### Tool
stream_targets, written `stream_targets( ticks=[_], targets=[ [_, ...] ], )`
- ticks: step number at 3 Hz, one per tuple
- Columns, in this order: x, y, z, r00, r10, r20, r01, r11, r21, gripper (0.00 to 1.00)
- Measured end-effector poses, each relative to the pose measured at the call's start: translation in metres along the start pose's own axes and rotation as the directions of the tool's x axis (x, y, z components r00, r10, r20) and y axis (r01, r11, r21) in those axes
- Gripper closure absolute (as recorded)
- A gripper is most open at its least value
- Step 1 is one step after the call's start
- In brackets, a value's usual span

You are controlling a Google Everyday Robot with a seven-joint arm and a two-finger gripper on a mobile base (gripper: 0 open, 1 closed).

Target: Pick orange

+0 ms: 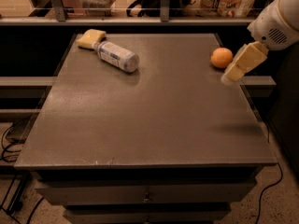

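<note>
The orange [221, 58] is a small round bright orange fruit. It sits on the grey table top [149, 111] near the far right edge. My gripper [230, 76] hangs from the white arm at the right side. Its tan tip points down and to the left, just right of and slightly in front of the orange, above the table and apart from the fruit.
A white bottle [117, 55] lies on its side at the far left of the table. A flat yellow sponge [90, 38] lies just behind it. A rail and shelf with packages run along the back. Drawers sit under the table front.
</note>
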State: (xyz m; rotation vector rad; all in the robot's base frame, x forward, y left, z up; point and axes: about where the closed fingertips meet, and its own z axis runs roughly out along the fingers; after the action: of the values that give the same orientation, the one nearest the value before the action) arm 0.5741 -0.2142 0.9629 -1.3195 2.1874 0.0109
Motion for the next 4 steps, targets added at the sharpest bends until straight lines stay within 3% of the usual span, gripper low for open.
stream_targets(
  ticks=[1,2,4],
  targets=[
    [0.000,0.000,0.001,1.000,0.003,0.003,-0.003,1.0000,-0.002,0.00],
    [-0.008,-0.012,0.014,0.996,0.047,0.078,-0.048,0.9987,0.015,0.00],
    [-0.008,-0.065,0.076,0.965,0.182,0.189,-0.194,0.9799,0.045,0.00]
  ],
)
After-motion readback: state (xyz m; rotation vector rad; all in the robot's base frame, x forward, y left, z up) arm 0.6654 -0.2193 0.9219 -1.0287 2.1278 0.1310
